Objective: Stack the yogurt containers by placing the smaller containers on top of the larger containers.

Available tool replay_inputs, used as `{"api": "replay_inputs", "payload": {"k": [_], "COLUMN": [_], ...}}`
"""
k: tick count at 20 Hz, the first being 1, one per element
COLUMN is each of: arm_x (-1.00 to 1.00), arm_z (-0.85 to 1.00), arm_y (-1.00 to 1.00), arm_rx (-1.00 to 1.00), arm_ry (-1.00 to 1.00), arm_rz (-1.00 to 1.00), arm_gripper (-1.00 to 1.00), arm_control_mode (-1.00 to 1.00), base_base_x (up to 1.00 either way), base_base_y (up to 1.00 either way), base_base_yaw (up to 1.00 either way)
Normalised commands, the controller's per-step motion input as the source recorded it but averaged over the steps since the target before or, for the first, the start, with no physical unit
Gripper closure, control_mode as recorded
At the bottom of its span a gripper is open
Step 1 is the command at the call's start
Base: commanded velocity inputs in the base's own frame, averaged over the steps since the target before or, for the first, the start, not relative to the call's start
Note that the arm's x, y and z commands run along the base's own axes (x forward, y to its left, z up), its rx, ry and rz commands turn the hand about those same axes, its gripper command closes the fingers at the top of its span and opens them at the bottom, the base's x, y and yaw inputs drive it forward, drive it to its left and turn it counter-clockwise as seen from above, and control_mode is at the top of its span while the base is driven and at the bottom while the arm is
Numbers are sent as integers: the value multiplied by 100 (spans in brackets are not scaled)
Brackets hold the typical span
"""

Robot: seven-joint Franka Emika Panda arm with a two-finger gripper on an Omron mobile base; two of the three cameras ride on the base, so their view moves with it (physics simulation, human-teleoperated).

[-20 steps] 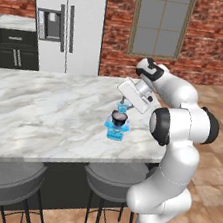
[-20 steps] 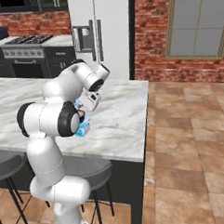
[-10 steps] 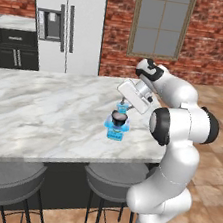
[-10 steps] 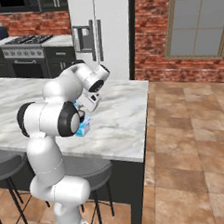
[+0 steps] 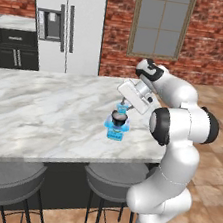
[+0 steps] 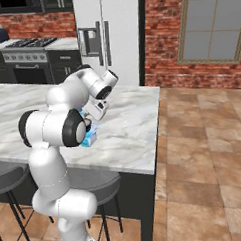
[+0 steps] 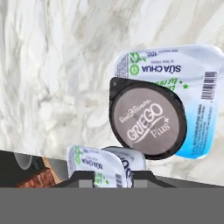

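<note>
On the marble counter [image 5: 43, 108] the large light-blue tub [image 5: 115, 131] is seen near the front edge, and the dark round cup [image 5: 119, 116] is set on top of it. In the hand view the dark cup [image 7: 148, 118], with its grey lid printed in pale letters, is laid over the white printed lid of the large tub [image 7: 188, 83], toward the lid's 8 o'clock side, so that the cup's rim overhangs the lid edge there. The tiny tub [image 7: 105, 166] is seen at 6 o'clock in the hand view, right at the fingertips [image 7: 83, 176]; it appears to be held between them, off the counter. In the left base view the tiny tub [image 5: 122, 106] is seen just above the dark cup, at its 12 o'clock, under the gripper [image 5: 125, 105], which is angled down from the white arm [image 5: 177, 123]. From the right base view the stack [image 6: 89, 136] is largely hidden behind the arm. The jaws are drawn in narrowly around the tiny tub. Two grey stools [image 5: 7, 181] are stood below the counter's front edge.
</note>
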Motion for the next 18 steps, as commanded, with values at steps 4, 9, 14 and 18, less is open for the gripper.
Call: {"api": "replay_inputs", "payload": {"k": [4,9,14,18], "arm_x": [-1,-6,-9,-10], "arm_z": [-1,0,0,0], "arm_y": [-3,-3,-3,-2], "arm_rx": [0,0,0,0], "arm_ry": [0,0,-2,-2], "arm_rz": [0,0,0,0], "arm_gripper": [100,100,100,100], "arm_control_mode": [-100,-100,-100,-100], "base_base_x": [0,0,0,0], "base_base_y": [0,0,0,0], "base_base_yaw": [0,0,0,0]}}
